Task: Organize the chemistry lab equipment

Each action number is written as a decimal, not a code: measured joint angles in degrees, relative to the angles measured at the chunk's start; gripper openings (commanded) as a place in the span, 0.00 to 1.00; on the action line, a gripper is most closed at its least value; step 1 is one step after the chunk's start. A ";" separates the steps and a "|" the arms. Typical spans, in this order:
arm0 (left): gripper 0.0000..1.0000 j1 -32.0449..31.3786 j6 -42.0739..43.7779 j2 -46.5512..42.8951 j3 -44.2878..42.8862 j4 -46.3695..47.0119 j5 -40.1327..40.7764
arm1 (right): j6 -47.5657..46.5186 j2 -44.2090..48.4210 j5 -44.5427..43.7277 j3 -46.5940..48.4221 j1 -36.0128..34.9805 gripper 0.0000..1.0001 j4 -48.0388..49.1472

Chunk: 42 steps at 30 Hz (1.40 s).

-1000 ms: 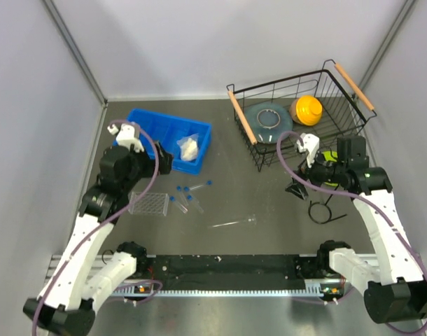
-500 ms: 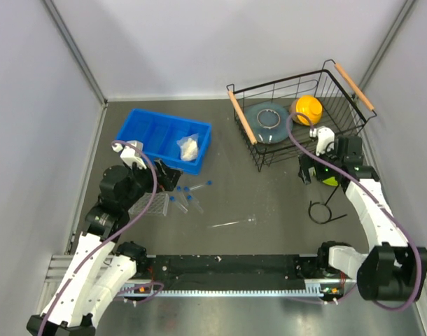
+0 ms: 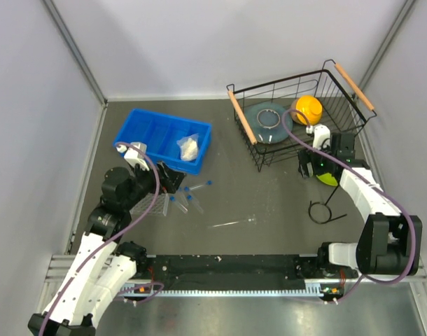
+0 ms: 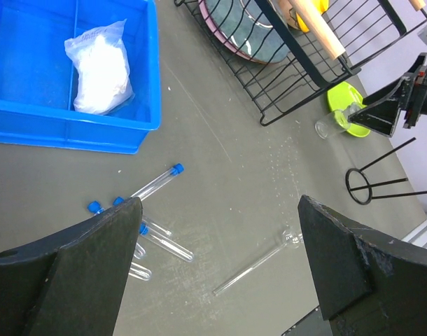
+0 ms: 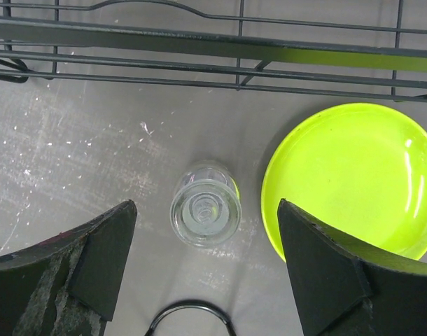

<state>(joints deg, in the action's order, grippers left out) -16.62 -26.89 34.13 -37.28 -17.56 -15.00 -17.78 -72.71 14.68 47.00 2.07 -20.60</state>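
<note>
The basket (image 3: 297,115) fills the upper right of the top view. The bin (image 3: 157,133) sits at upper left, with the packet (image 3: 189,147) in its right compartment.

The step in hand looks like the right arm's pick of the cup (image 5: 205,212), which stands upright, mouth up, at the centre of the right wrist view. To do it well, mind the neighbours, biggest first:
- The basket's lower wires run across the top of that view, near the cup.
- The green dish (image 5: 350,178) lies just right of the cup, with a thin strip of table between them.
- The ring stand (image 4: 388,182) lies a little below the cup.

So the drop should be straight down, with one finger either side of the cup and the right one landing in the gap before the dish. Close gently and low on the wall: a light, clear cup would probably tip or skid if one pad arrived first.

The right gripper (image 5: 205,204) is spread wide, a finger at each lower corner of its view. The cup sits between them untouched, and the gripper holds nothing. The left gripper (image 4: 220,203) is just as wide and also empty, hanging over the tubes (image 4: 157,183) at lower left of its view and the rod (image 4: 259,260) at lower centre.
</note>
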 measured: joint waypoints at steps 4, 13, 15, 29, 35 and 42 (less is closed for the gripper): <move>0.99 0.00 -0.02 0.66 0.00 1.05 -0.68 | -0.22 -1.42 -0.02 -0.31 0.00 0.80 1.20; 0.99 0.00 -0.02 1.38 0.02 1.60 -2.14 | -0.63 -4.04 -0.02 -0.55 0.00 0.77 2.69; 0.99 0.00 -0.02 1.38 0.02 1.73 -2.34 | -0.66 -4.15 -0.02 -0.74 0.00 0.76 3.02; 0.99 0.00 0.00 1.20 0.02 2.14 -3.58 | -1.62 -6.49 0.17 -1.99 0.00 0.66 3.91; 0.99 0.00 0.11 1.20 0.02 2.12 -3.58 | -1.73 -6.56 0.81 -2.03 0.00 0.58 3.89; 0.99 0.00 0.50 1.22 0.02 2.14 -3.58 | -2.34 -6.58 1.81 -2.03 0.00 0.44 3.91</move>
<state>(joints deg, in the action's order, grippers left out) -16.62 -26.39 35.35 -37.26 -15.42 -18.59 -20.12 -79.29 16.49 44.97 2.07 -16.69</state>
